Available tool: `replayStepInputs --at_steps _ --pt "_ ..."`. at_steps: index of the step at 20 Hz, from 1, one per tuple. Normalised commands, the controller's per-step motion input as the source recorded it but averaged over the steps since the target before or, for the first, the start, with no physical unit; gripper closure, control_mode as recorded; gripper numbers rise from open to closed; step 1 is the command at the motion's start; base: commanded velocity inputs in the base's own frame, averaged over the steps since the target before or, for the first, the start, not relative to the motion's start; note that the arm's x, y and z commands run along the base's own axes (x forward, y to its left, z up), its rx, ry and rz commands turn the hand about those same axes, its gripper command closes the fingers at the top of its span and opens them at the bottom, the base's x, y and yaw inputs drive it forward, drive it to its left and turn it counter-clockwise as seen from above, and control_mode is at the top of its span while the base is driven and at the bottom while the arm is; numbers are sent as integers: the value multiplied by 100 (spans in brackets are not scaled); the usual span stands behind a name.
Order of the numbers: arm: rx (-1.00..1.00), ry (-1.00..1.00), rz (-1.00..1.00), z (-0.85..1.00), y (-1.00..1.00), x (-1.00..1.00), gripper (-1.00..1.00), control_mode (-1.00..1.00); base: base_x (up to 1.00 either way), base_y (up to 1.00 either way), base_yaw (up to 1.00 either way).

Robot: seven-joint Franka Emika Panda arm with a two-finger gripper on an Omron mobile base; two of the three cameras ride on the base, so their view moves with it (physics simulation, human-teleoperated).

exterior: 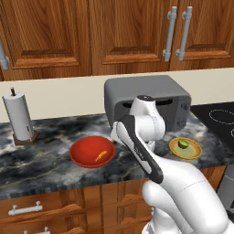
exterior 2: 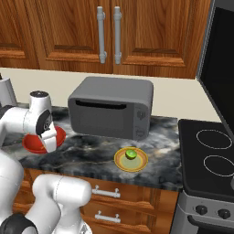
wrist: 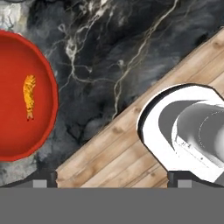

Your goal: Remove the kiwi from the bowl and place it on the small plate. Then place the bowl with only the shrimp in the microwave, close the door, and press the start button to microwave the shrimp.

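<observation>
The gripper (wrist: 112, 179) is wide open, empty, above the counter (wrist: 109, 65) edge. To its left in the hand view, the bowl (wrist: 13, 131) holds the shrimp (wrist: 29, 96), lying lengthwise top to bottom.

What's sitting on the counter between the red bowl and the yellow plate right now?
No object: between the bowl and the small plate the marble counter lies bare. In the left base view the robot's arm covers part of that stretch.

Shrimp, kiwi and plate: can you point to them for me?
shrimp (exterior: 101, 156), left base view, middle of its orange body
kiwi (exterior 2: 130, 154), right base view, its green top
plate (exterior 2: 140, 165), right base view, bare yellow rim
</observation>
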Motion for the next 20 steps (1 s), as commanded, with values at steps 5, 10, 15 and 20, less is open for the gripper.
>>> replayStepInputs --at_steps 5,10,15,20 --pt "7 0 10 -34 46 7 -100 -100 0 0 0" --pt "3 0 8 -30 14 29 -100 -100 0 0 0" --pt "1 0 7 -31 0 42 -100 -100 0 0 0" --pt "0 0 4 -30 0 43 -100 -100 0 0 0"
